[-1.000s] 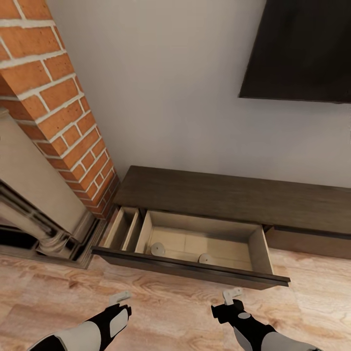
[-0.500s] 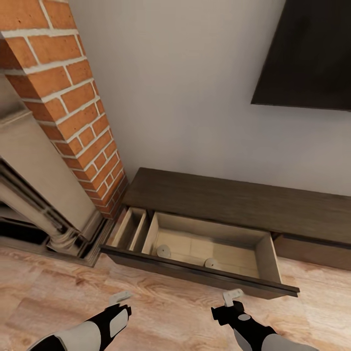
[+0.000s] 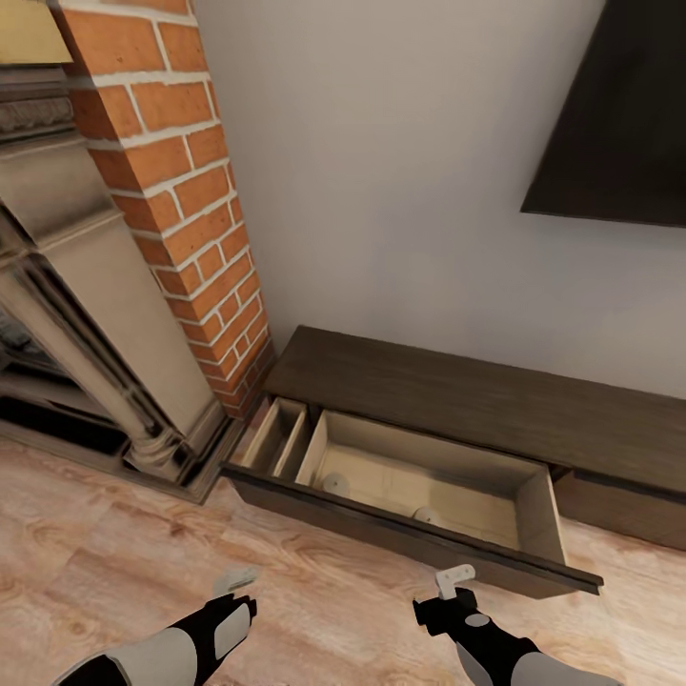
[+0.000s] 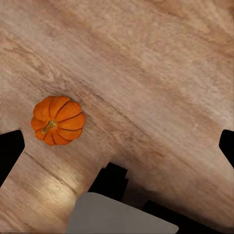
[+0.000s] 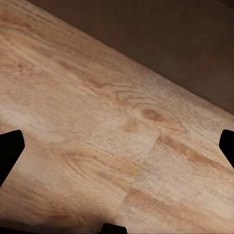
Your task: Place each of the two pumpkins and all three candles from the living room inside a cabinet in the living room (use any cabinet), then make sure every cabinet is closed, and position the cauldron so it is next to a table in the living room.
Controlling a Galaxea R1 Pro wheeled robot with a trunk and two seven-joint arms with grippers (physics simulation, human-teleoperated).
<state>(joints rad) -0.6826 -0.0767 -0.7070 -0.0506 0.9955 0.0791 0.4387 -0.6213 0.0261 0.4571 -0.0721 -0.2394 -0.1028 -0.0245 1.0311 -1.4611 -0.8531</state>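
Observation:
The long dark brown cabinet (image 3: 457,400) stands against the wall with its left drawer (image 3: 410,545) pulled out. Two pale candles (image 3: 336,483) (image 3: 426,515) lie on the drawer's light wood bottom, partly hidden by its front. An orange pumpkin (image 4: 58,120) sits on the wooden floor in the left wrist view, apart from the fingers. My left gripper (image 3: 233,578) (image 4: 117,146) hangs open and empty above the floor. My right gripper (image 3: 455,578) (image 5: 117,146) is open and empty too, just short of the drawer's front (image 5: 161,29).
A brick column (image 3: 191,210) and a stone fireplace surround (image 3: 86,314) stand left of the cabinet. A dark screen (image 3: 619,124) hangs on the wall at the upper right. A second, shut drawer front (image 3: 619,505) lies to the right.
The camera has turned left, so the cabinet and screen have drifted right in the picture and more fireplace shows. Both arms keep their places in the picture.

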